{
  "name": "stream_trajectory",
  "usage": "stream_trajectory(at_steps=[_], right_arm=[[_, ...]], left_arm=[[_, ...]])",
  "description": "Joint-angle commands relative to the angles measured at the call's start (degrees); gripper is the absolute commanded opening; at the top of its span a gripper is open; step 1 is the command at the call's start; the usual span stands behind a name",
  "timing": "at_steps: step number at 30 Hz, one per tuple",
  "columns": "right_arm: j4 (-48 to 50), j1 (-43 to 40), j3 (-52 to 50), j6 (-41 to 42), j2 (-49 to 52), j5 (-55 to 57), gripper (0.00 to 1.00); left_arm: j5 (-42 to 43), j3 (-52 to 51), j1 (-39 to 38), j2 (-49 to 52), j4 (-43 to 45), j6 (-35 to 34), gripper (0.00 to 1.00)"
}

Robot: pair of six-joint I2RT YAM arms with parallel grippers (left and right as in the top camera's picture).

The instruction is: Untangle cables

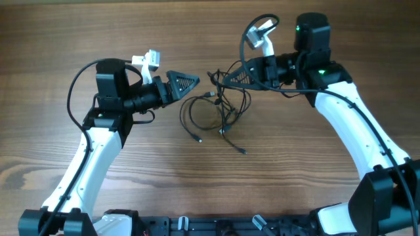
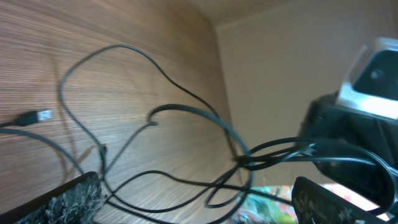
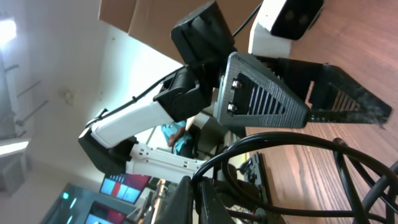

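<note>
The cables (image 1: 226, 103) hang in a loose tangle of thin dark loops above the bare wood of the tabletop (image 1: 197, 196), near its middle and between the two arms. The right arm (image 1: 354, 131) reaches in from the right, and the right jaws are closed tight on the upper edge of the tangle: in the right wrist view several strands (image 3: 292, 155) bunch together and run down into the pinch. From there the loops spread down and to the left, with small plug ends (image 1: 199, 139) free at the lower edge. The left arm (image 1: 98, 151) points in from the other side. The left jaws stand wide apart just beside the tangle and grip nothing. In the left wrist view their textured pads (image 2: 68, 199) sit at either lower corner, with strands crossing the gap between them.
</note>
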Motion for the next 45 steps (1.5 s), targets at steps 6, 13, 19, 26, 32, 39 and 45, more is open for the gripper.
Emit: stream_trajectory(at_steps=[6,13,19,26,32,39,45], right_arm=[[8.37,1.73,0.28,9.25,0.26,-0.04,0.05],[11.58,1.73,0.28,12.72,0.26,-1.55,0.04],[24.48,2.97,0.28,23.15,0.26,-3.89,0.05],[35.39,4.02,0.28,30.14,0.28,-3.45,0.05],[30.40,0.24,0.26,24.59,2.54,1.62,0.05],[-7.45,-2.12,0.26,-0.85,5.31,28.37,0.06],[-24.96,1.55,0.26,-16.22,5.29,40.92,0.36]], left_arm=[[4.50,0.15,-2.38,0.66,0.35,-0.52,1.00],[-0.79,0.15,-5.75,1.84,-0.02,-0.15,0.99],[-18.40,0.15,-6.32,5.16,-0.04,-4.98,0.98],[-25.83,0.15,-5.57,7.91,-5.49,-4.79,0.12],[-32.48,0.15,-2.60,7.91,-18.12,1.53,0.04],[-25.11,0.15,-0.46,7.69,-20.33,7.34,0.04],[-2.62,0.15,-1.03,7.69,-14.82,15.17,0.04]])
